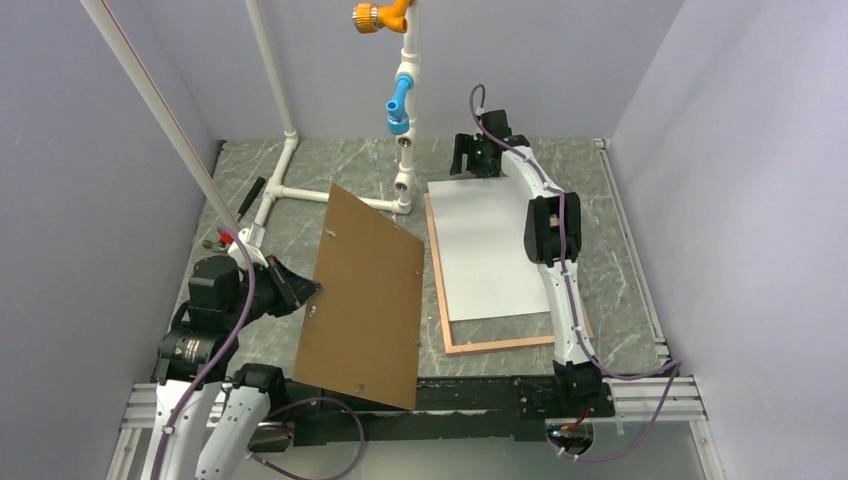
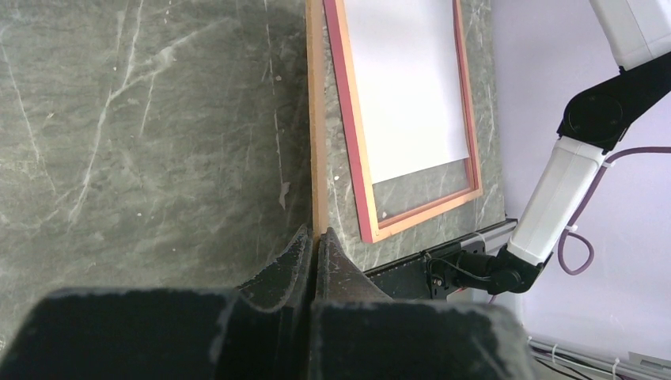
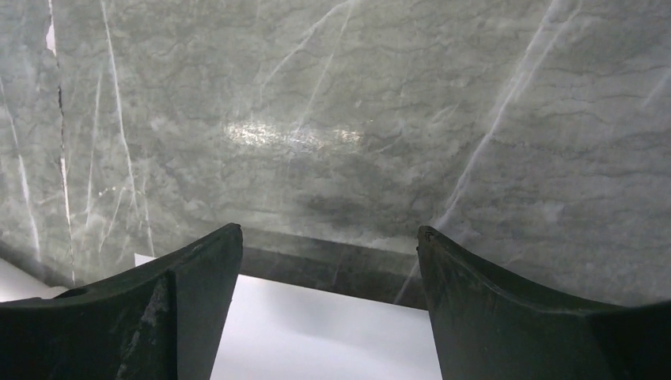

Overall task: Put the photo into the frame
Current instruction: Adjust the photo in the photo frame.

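Note:
The frame (image 1: 500, 343) lies flat right of centre, tan wood side up. The photo (image 1: 485, 250) rests on it white side up, shifted toward the far end, so the frame's near strip stays uncovered. My right gripper (image 1: 478, 160) hovers open over the photo's far edge; in the right wrist view the white photo (image 3: 316, 332) shows between the spread fingers of the right gripper (image 3: 328, 237). My left gripper (image 1: 300, 290) is shut on the left edge of a brown backing board (image 1: 365, 295), held tilted. The left wrist view shows the left gripper (image 2: 316, 236) pinching the board (image 2: 316, 119) edge-on, with the frame (image 2: 360, 158) and photo (image 2: 403, 79) beyond.
A white pipe stand (image 1: 285, 185) with blue and orange fittings (image 1: 400, 100) stands at the back centre. A black pen-like object (image 1: 250, 195) and small bits (image 1: 215, 240) lie at the far left. Grey walls close in on three sides.

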### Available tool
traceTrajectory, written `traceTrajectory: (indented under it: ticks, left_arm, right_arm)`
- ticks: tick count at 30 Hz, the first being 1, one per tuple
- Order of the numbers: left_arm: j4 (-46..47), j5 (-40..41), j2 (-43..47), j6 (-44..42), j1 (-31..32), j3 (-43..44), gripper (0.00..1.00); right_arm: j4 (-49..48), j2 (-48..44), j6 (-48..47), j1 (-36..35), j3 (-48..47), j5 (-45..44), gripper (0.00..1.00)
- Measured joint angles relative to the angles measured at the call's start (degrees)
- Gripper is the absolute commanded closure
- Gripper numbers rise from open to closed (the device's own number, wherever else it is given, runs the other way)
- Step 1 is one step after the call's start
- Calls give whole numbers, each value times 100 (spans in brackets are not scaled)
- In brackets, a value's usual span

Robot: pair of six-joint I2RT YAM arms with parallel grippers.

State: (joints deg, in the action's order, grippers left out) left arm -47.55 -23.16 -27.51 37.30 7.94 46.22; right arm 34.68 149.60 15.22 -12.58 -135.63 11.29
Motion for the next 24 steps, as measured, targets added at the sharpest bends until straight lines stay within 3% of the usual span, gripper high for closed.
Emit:
traceTrajectory:
  ticks: [24]
  left_arm:
    - [109,-2,22,42,-4,-83,100]
  right_arm:
    - [-92,-1147,-238,-9,1696,743,26]
